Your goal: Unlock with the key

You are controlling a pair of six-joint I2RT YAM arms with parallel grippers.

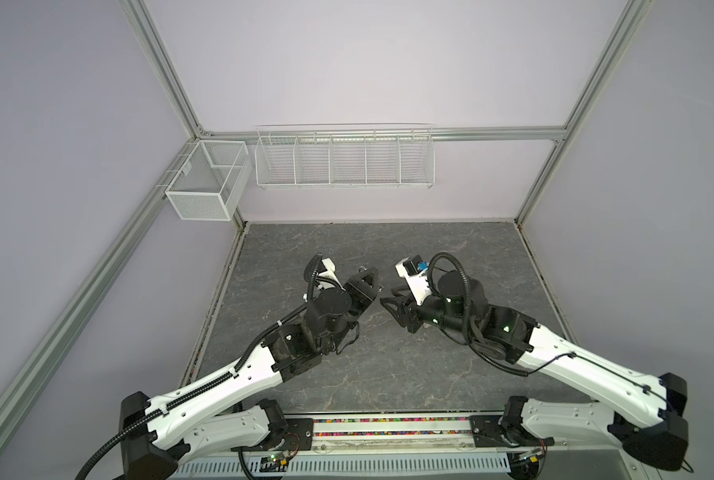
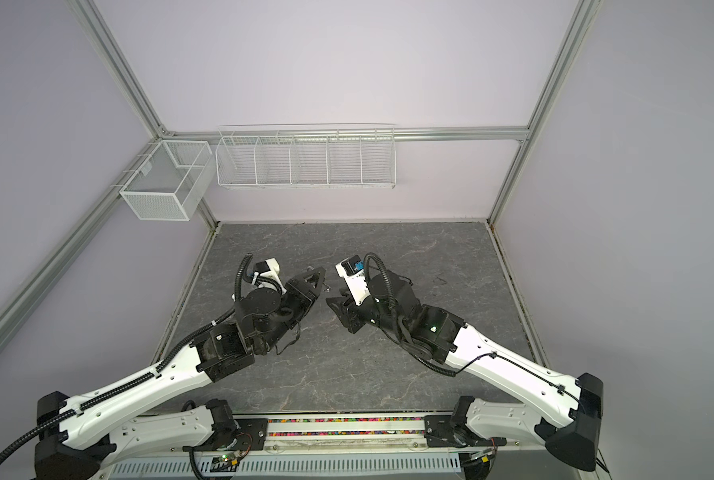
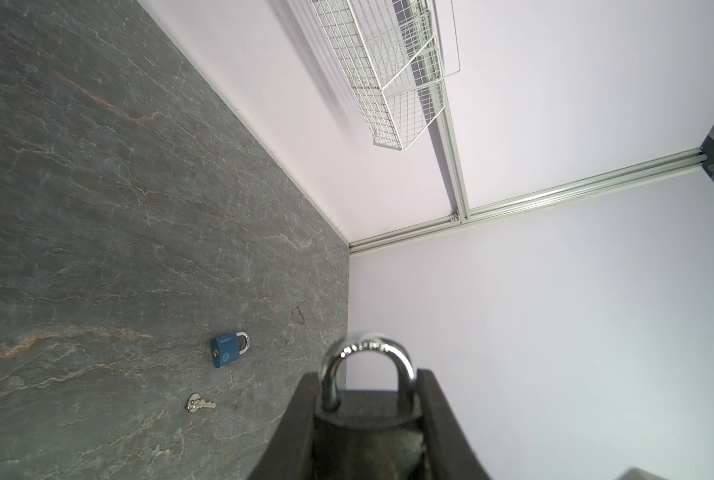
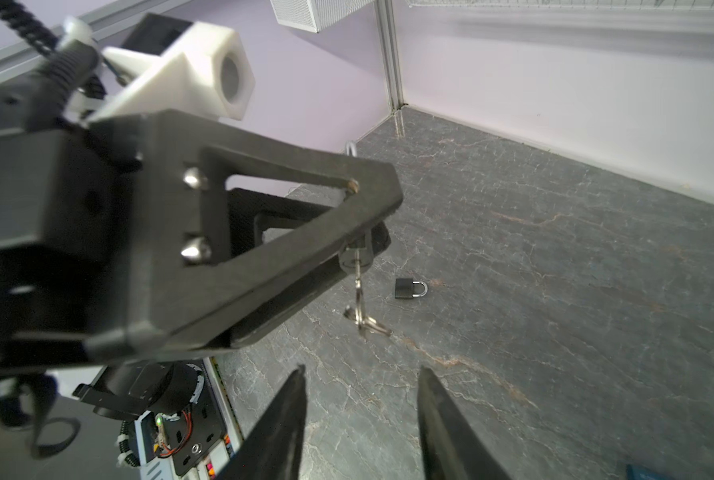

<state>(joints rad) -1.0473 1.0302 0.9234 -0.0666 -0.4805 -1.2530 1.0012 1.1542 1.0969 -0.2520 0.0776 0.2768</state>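
Near the middle of both top views the left jaws pinch the padlock point(image 3: 367, 407) by its dark body, silver shackle poking out past the tips; the key point(image 4: 357, 270) seems to sit in its keyhole, with a spare key point(image 4: 363, 320) dangling below. The right jaws stand spread and empty just beside; a blue padlock point(image 3: 230, 348) lies on the table point(image 3: 77, 208).

White wire rack point(image 1: 345, 160) hangs beside mesh basket point(image 1: 199, 201).

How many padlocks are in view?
3: a grey padlock clamped in the left gripper, a blue padlock and a black padlock lying apart on the table. Others may be hidden.
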